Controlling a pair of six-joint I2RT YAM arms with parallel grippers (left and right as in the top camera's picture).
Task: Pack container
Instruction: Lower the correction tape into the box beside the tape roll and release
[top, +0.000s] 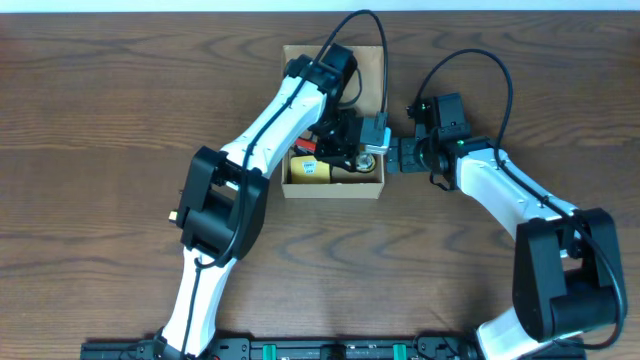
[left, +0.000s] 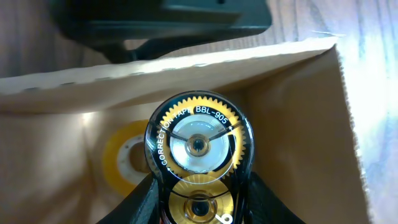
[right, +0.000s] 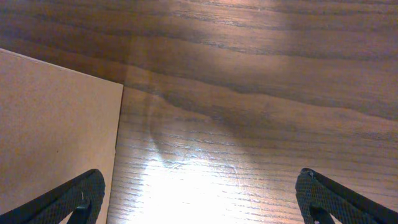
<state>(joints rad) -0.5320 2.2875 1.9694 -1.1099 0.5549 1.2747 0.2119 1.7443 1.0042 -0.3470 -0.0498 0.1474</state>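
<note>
The tan cardboard container (top: 333, 190) stands open at the table's middle, its flap lid (top: 368, 68) folded back. My left gripper (top: 352, 148) is down inside it, shut on a black and gold correction tape dispenser (left: 198, 149) marked BBL-905, with the fingers (left: 199, 202) on either side of it. My right gripper (top: 400, 156) is open and empty just outside the container's right wall. In the right wrist view, its fingers (right: 199, 199) straddle bare table beside the container's wall (right: 56, 124).
A yellow tape roll (left: 121, 155) lies on the container's floor behind the dispenser. A yellow item (top: 308, 168) and a red item (top: 308, 150) lie in the container's left part. The right gripper's dark body (left: 168, 18) shows beyond the container wall (left: 186, 68).
</note>
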